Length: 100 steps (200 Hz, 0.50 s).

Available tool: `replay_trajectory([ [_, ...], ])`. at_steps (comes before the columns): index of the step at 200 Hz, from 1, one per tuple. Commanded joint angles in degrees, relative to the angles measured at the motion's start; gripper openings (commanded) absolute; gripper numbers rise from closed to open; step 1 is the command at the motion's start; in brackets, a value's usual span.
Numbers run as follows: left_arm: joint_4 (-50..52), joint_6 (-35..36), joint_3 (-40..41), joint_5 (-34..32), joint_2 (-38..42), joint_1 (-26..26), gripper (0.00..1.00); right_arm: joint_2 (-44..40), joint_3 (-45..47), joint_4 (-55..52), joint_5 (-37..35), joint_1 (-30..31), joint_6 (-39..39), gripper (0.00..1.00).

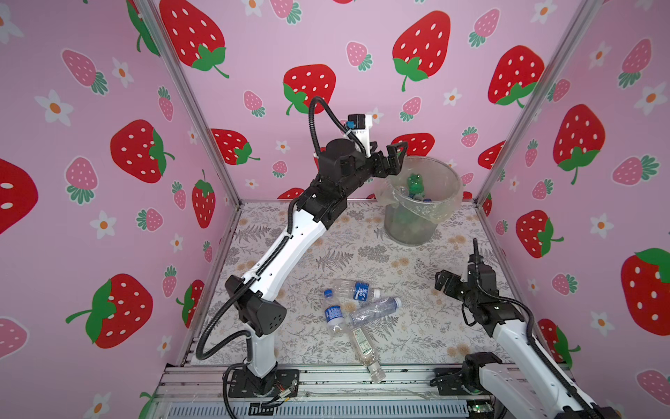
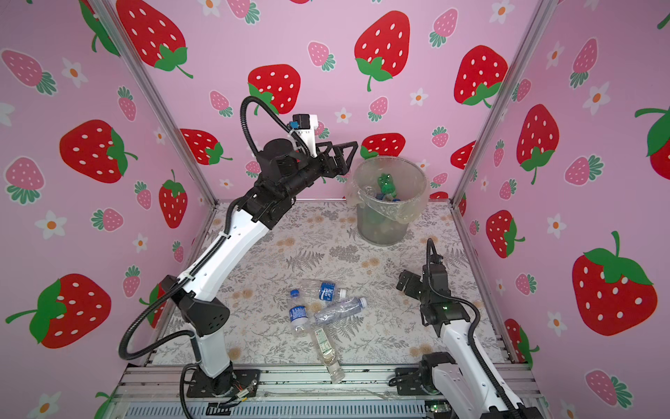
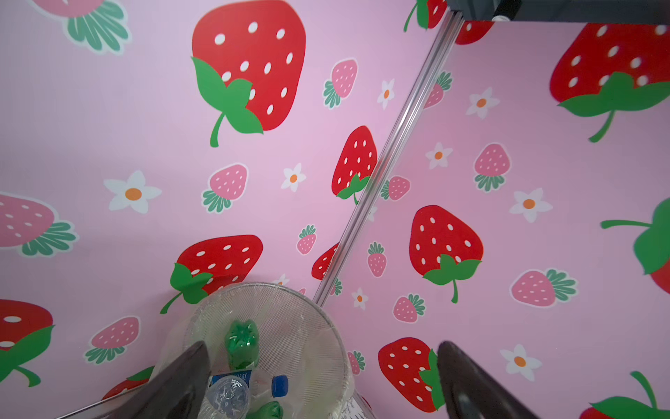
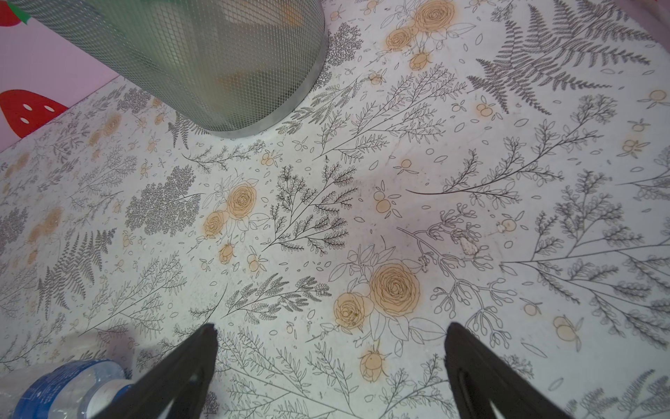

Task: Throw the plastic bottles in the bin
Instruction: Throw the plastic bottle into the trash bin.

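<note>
Nearest, desk front: a clear bottle with pale liquid and a white label (image 1: pixel 364 348) lies partly over the metal rail at the desk edge.
Just behind it: three clear plastic bottles, two with blue labels (image 1: pixel 357 304), lie touching in a loose heap on the floral-patterned desk (image 1: pixel 417 326).
Right hand (image 1: pixel 440 281): low over the desk, beside the heap, jaws wide apart and empty.
Left hand (image 1: pixel 393 159): raised at the left side of the bin's rim, jaws wide apart, holding nothing.
Far corner: the round grey mesh bin with clear liner bag (image 1: pixel 424 221) holds a green bottle (image 1: pixel 415 183) and others.
Step in hand: a release over the bin, seemingly just finished.
Next move: probably a hand descending to the heap, closing on one bottle without scattering the rest.
</note>
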State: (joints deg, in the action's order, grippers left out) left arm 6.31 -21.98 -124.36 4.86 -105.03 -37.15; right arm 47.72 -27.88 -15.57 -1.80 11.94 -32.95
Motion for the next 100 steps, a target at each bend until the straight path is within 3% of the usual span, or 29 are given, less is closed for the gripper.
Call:
replay_trajectory([
  [1, 0.48, 2.41, 7.84, -2.86, 2.58, 0.17, 0.99, -0.02, -0.93, -1.29, 0.48, -0.18, 1.11, 0.99],
  [69, 1.03, 3.87, 30.43, -9.25, 15.80, 0.21, 0.99, -1.16, 0.30, -2.00, 2.77, -0.17, -0.05, 0.99],
  [100, 5.83, 4.56, 37.35, -11.98, 20.39, 0.57, 0.99, -2.36, 0.42, -2.95, 2.84, -0.08, -0.88, 0.99],
])
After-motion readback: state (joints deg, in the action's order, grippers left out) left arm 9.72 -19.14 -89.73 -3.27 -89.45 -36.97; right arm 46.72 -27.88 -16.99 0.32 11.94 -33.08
